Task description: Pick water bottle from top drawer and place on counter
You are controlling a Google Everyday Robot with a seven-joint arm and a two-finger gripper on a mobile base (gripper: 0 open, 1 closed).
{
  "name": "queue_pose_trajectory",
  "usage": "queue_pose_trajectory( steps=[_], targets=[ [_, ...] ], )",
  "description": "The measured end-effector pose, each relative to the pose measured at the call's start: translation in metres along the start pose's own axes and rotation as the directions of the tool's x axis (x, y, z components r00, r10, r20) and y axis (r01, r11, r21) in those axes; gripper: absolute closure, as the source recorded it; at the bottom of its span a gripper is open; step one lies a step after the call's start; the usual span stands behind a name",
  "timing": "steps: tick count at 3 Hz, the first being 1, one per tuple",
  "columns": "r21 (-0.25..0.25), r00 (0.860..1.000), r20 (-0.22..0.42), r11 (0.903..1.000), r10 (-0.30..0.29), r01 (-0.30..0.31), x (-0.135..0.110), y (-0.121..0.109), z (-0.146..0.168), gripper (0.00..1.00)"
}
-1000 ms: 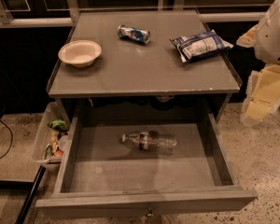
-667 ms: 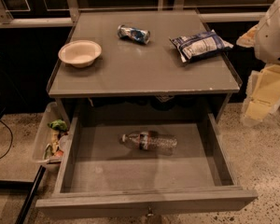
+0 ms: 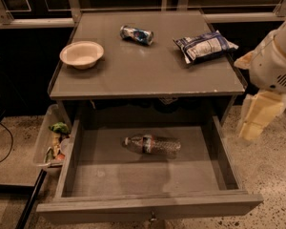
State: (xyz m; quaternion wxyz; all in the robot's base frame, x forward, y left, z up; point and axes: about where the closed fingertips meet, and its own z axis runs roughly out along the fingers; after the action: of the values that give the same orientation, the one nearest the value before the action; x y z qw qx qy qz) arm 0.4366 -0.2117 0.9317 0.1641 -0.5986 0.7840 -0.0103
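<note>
"Clear crinkled plastic is what must be gripped, so what can go wrong from here?"

"Plenty. The bottle (image 3: 151,145) is laid on its side on the floor of the open drawer (image 3: 148,206), narrow end to the left. A round body like that is easily rolled away if it is nudged off-centre. It may also be squashed and squeezed out if it is clamped too hard."

"And the drawer itself?"

"Its side walls, and the table (image 3: 133,78) edge above its back part, are likely to be struck if the reach is made from a poor angle. A bowl (image 3: 82,54), a crushed can (image 3: 136,34) and a snack bag (image 3: 205,46) are set on the table, so a bare spot must be chosen for the bottle."

"Where is the gripper (image 3: 253,124)?"

"It is held off to the right of the table, outside the drawer's right wall and well apart from the bottle. It is released, not clenched."
</note>
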Motion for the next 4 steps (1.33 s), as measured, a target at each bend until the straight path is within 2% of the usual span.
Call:
queue_pose_trajectory(
  steps=[1,2,3,4],
  targets=[
    [-0.026,0.997,0.079,0.9995,-0.014,0.016,0.0,0.009,0.04,0.0],
    [-0.052,0.985,0.169,0.998,-0.027,0.036,-0.007,0.018,0.084,0.0],
    [-0.112,0.975,0.222,0.9928,-0.017,0.043,-0.012,0.03,0.129,0.0],
    [-0.112,0.975,0.222,0.9928,-0.017,0.043,-0.012,0.03,0.129,0.0]
  ],
)
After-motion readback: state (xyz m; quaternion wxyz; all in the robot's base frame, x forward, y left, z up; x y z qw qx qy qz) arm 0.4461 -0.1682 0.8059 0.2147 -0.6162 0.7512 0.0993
